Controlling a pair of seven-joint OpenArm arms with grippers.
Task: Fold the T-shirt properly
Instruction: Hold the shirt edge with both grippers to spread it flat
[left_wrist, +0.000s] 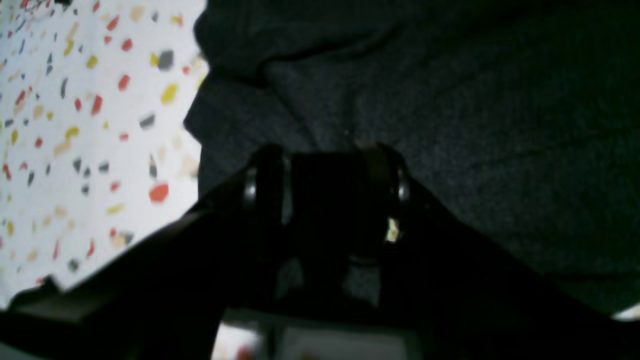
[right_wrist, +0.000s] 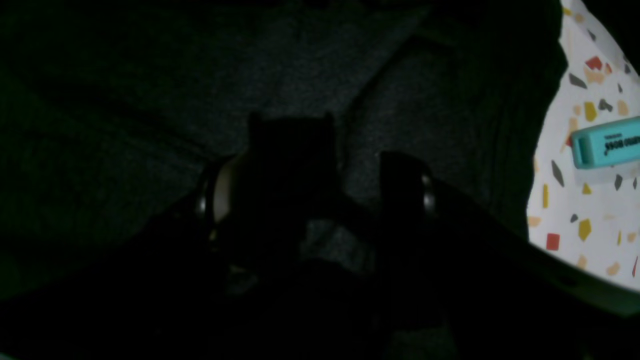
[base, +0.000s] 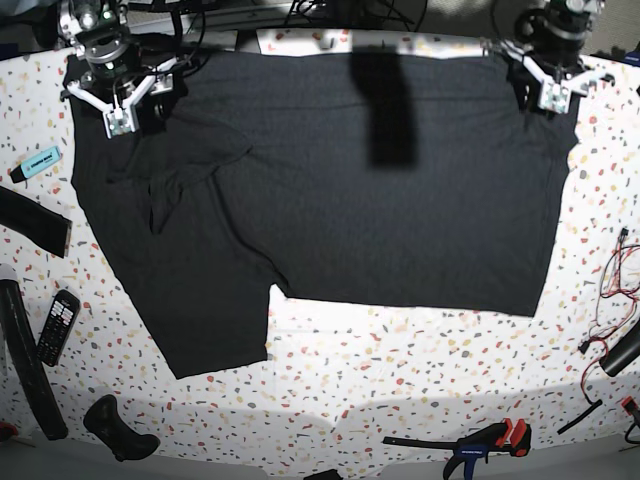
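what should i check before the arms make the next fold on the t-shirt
1. Both arms at the far edge of the T-shirt: ok. The left gripper and right gripper are raised above its two far corners.
2. Cloth caught between the fingers: cannot tell. Both wrist views are too dark at the fingertips.
3. Shirt lying flat: not ok. A sleeve is folded over with wrinkles near the right gripper.
4. Near the shirt, the teal highlighter lies apart from its edge: ok.
5. The calculator is off the cloth: ok.
6. Near hem even: not ok. One part hangs lower than the rest.
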